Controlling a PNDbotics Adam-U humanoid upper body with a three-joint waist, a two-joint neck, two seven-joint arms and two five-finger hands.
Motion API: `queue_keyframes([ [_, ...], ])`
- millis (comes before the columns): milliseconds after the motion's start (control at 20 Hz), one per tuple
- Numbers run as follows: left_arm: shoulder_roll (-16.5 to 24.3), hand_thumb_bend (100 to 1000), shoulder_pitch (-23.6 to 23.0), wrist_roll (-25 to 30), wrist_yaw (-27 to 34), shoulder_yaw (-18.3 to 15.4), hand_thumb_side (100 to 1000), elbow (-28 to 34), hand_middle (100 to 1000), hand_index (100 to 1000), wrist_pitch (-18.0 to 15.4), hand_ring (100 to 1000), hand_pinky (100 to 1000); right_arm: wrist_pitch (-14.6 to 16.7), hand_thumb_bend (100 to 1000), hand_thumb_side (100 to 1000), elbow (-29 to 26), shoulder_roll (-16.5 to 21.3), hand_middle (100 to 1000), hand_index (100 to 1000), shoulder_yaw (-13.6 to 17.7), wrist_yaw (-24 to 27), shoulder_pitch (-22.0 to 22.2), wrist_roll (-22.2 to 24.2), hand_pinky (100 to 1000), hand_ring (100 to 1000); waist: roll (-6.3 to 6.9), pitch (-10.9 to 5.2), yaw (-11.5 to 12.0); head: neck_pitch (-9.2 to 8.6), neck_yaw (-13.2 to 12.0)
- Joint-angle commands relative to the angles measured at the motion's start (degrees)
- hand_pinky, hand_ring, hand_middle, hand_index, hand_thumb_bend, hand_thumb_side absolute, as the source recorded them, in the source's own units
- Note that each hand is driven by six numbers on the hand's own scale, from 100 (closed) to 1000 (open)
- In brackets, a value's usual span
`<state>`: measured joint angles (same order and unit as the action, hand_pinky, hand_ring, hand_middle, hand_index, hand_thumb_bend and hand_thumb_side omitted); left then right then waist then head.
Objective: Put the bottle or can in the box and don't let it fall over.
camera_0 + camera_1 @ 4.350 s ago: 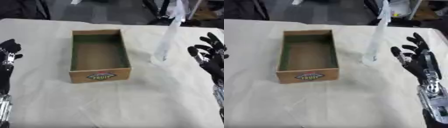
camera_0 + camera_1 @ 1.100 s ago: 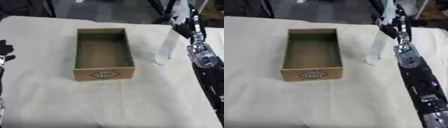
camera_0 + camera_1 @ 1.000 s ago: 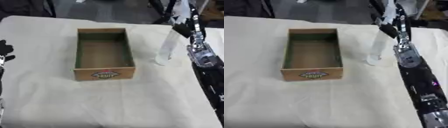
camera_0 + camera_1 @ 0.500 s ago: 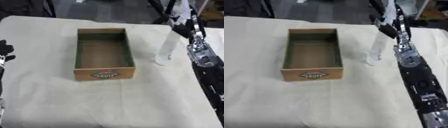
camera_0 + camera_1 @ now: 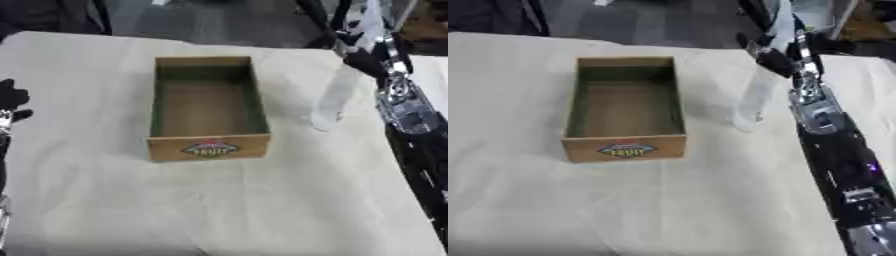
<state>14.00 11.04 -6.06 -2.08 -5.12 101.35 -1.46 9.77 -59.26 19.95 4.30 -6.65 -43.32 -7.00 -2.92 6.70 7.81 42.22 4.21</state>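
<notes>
Left eye view: the tall clear plastic bottle (image 5: 334, 100) stands upright on the cream-clothed counter (image 5: 262, 200), just right of the empty brown cardboard box (image 5: 207, 107). The right hand (image 5: 360, 30) sits at the bottle's top; whether its fingers have closed cannot be told. Step in hand appears to be grasping. Next: lift vertically, carry over the box.
</notes>
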Motion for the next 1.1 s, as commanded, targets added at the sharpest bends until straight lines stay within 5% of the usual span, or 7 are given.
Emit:
queue_keyframes([
  [50,0.35,486,0.31,0.10,0.19,-0.06,747,0.52,665,821,-0.07,777,745,0.51,595,330,-1.46,1.95,686,841,0.17,0.87,-0.84,-0.19,617,707,0.15,-0.86,-0.10,-0.02,-0.12],
  [600,0.36,488,0.33,0.08,0.23,-0.14,747,0.54,665,821,-0.10,777,745,1.03,549,267,-1.39,1.99,479,657,0.06,1.78,-0.75,-2.80,579,647,0.21,-0.96,-0.04,0.03,-0.28],
  [900,0.36,487,0.37,0.05,0.28,-0.14,748,0.53,664,821,-0.11,777,746,1.09,510,257,-1.43,1.97,289,457,0.02,2.83,-0.85,-5.88,507,518,0.15,-0.98,0.09,-0.04,-0.35],
  [1100,0.37,488,0.38,0.01,0.29,-0.17,748,0.52,664,821,-0.12,777,746,0.74,486,505,-1.35,1.95,179,367,-0.08,4.27,-1.00,-8.65,438,420,0.12,-1.02,0.19,-0.08,-0.38],
])
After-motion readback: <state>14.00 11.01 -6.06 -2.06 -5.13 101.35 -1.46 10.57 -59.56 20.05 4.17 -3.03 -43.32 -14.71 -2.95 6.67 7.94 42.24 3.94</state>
